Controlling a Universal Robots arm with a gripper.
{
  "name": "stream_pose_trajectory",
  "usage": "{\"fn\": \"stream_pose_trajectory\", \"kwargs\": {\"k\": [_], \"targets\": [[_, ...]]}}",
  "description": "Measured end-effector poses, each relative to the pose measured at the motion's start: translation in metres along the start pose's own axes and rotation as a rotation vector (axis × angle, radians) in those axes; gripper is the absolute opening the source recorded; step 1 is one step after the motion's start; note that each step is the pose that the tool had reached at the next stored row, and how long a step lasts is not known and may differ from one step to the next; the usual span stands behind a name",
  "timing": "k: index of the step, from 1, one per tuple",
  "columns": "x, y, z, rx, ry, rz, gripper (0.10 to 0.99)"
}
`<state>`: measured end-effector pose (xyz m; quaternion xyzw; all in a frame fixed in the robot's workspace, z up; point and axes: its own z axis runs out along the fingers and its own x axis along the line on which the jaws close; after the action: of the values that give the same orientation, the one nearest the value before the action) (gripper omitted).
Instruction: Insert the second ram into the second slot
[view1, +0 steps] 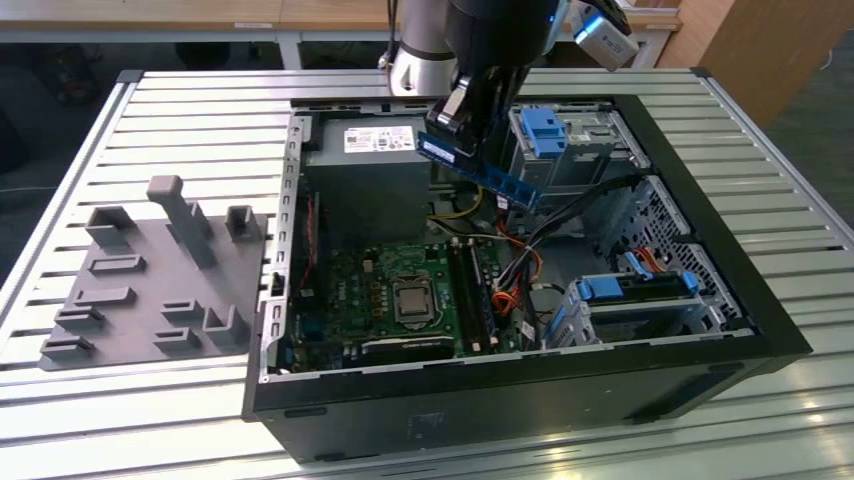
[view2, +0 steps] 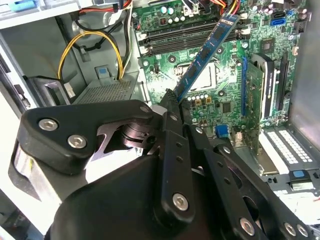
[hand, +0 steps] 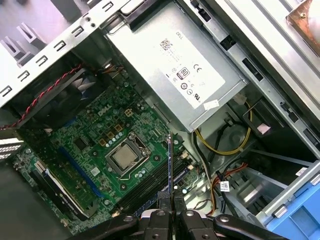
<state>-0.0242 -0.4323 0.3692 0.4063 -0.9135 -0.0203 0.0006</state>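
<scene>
Second ram (view1: 478, 170): you are looking at a blue circuit-board stick that the gripper (view1: 447, 128) is holding in the air above the open computer case (view1: 667, 130). In the exterior view the stick is slanting downward toward the exterior view's right. Its upper end is sticking out past the fingers, and the lower end is projecting free over the cables near the blue drive-bay latches (view1: 541, 130).

In the second wrist view the gripper (view2: 170, 107) is closing its black fingers (view2: 175, 145) on the second ram (view2: 207, 52) partway along its length, with one flat face of the board against each pad. The board is reaching out from the fingertips across the green motherboard (view2: 225, 85) without touching it.

In the first wrist view you are seeing the second ram (hand: 170, 165) edge-on, as a thin line rising from the middle of the gripper (hand: 170, 212). The two fingers (hand: 159, 217) are pressing in from both sides.

The memory slots (hand: 155, 182) are lying beside the processor socket (hand: 125, 157), below the stick and apart from it, so the board is not yet sitting in any slot. The power supply (hand: 175, 65) is occupying the corner of the case next to the motherboard. A grey fixture tray (view1: 147, 280) is resting on the slatted table (view1: 200, 100) at the exterior view's left.
</scene>
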Motion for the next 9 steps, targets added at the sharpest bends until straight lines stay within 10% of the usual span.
{"fn": "stream_pose_trajectory", "kwargs": {"k": [9], "targets": [[0.0000, 0.0000, 0.0000, 0.001, -0.0015, 0.038, 0.137]]}}
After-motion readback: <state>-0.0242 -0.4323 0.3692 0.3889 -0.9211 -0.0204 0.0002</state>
